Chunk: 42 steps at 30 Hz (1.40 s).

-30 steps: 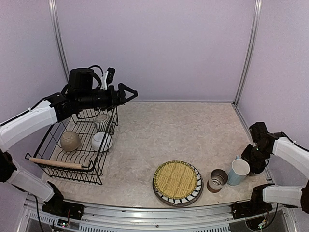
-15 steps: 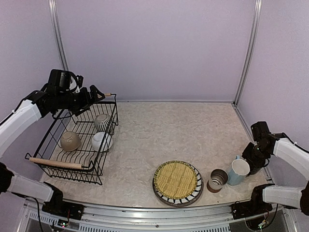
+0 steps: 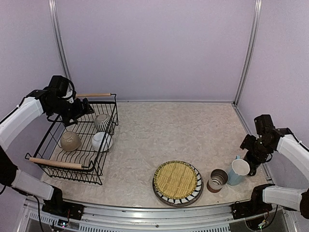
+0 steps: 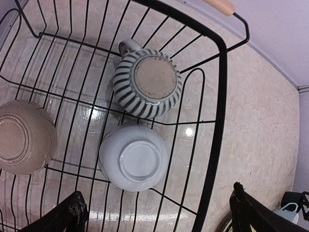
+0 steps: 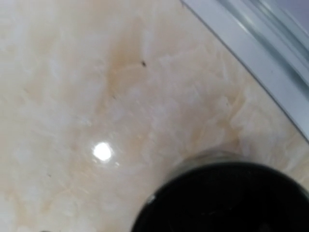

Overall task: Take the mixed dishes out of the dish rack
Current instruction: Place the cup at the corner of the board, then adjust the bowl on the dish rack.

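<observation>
Dishes left to unload: a grey-striped pot point(image 4: 147, 82), a white bowl point(image 4: 133, 158) and a beige bowl point(image 4: 24, 137), all bottom-up on the wires straight below the left fingers point(image 4: 72, 215).
How they lie: the pot is just beyond the white bowl, and I cannot tell whether they touch. The beige bowl sits apart, out towards one finger.
Rack: the black wire rack point(image 4: 222, 96) stands on the bench point(image 3: 169, 130) under the left fingers.
Left fingers: spread wide and empty, hanging above the rack and touching nothing.
Dishes already out: a striped plate point(image 3: 195, 191) with the yellow mat point(image 3: 177, 179) lying on it, a brown-white cup point(image 3: 217, 180) and a blue mug point(image 3: 238, 171). They stand in a row on the bench, well away from the left fingers and near the right ones.
Black mug: the black mug point(image 5: 222, 198) is upright on the bench, close beneath the right wrist.
Right fingers: the right fingers point(image 3: 252, 157) are low beside the blue mug. They are wide and do not grip the mug.
Step in hand: most likely picking the next dish, with the left arm lined up over the three that remain.
Next move calls for: coming straight down over one dish, probably the pot or the white bowl. The fingers need to be wide enough to span its rounded body, clear of the wires and of the dish beside it.
Risk: a smooth upturned bowl may slip out of a shallow pinch.
</observation>
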{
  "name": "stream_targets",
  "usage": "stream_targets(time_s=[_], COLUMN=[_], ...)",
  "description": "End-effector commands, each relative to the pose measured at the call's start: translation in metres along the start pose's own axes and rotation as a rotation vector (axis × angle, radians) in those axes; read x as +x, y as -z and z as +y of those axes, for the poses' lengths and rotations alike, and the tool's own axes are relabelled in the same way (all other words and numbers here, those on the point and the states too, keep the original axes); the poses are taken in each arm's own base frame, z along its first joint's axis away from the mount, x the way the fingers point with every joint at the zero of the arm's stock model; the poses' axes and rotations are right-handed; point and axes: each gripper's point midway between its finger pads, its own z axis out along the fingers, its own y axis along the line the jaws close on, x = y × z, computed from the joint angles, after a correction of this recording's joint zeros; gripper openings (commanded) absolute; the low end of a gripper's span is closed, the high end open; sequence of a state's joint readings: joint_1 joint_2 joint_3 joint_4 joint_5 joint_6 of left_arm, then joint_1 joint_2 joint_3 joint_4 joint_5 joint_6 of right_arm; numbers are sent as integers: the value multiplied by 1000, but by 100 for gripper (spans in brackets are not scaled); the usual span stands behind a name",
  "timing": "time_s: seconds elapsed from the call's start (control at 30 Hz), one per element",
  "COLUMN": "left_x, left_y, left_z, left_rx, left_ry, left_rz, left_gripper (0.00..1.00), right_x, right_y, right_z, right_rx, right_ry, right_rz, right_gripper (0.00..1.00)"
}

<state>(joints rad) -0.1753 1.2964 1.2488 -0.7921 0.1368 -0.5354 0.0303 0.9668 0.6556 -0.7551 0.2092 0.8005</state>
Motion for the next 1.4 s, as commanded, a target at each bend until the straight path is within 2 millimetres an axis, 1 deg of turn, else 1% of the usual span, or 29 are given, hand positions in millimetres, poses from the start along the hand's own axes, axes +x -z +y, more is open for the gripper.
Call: stream_targets(time_s=[0.0, 0.07, 0.17, 0.2, 0.27, 0.37, 0.47, 0.5, 0.57, 0.6, 0.67, 0.73, 0.83, 0.93, 0.97, 1.1, 1.23, 1.37], left_x=[21, 26, 29, 28, 24, 14, 8, 5, 5, 2, 3, 4, 9, 11, 12, 16, 20, 20], left_y=[-21, -31, -39, -40, -38, -32, -28, -29, -30, -29, -33, -37, -50, -61, -68, -89, -106, -118], left_z=[23, 28, 36, 40, 50, 72, 93, 104, 116, 129, 142, 151, 157, 164, 167, 166, 150, 123], left_rx=[-107, -108, -108, -114, -136, -221, -322, -369, -414, -434, -440, -429, -391, -402, -410, -392, -377, -309], left_ry=[-24, -6, 25, 34, 47, 48, 40, 40, 46, 78, 119, 166, 223, 251, 259, 278, 236, 201], left_rz=[140, 178, 205, 203, 189, 160, 166, 167, 183, 181, 196, 204, 222, 236, 246, 286, 314, 314], left_gripper=[99, 98, 95, 94, 94, 94, 97, 98, 99, 99, 99, 99, 99, 99, 99, 98, 96, 96], right_x=[-19, -24, -30, -31, -30, -27, -25, -25, -26, -27, -28, -29, -30, -30, -29, -28, -28, -26], right_y=[20, 26, 35, 37, 42, 48, 54, 56, 60, 61, 65, 67, 69, 68, 67, 68, 69, 69], right_z=[-1, 0, 7, 12, 29, 51, 66, 69, 74, 76, 80, 82, 84, 86, 87, 90, 88, 87], right_rx=[7, 4, -27, -54, -144, -266, -347, -365, -391, -403, -424, -436, -448, -455, -461, -477, -473, -478], right_ry=[49, 65, 107, 126, 178, 250, 300, 310, 323, 328, 334, 339, 342, 341, 340, 337, 332, 322], right_rz=[-58, -75, -93, -91, -82, -64, -57, -60, -64, -65, -71, -77, -81, -81, -80, -71, -74, -72], right_gripper=[95, 99, 100, 100, 100, 100, 100, 100, 100, 100, 100, 100, 100, 100, 100, 100, 100, 100])
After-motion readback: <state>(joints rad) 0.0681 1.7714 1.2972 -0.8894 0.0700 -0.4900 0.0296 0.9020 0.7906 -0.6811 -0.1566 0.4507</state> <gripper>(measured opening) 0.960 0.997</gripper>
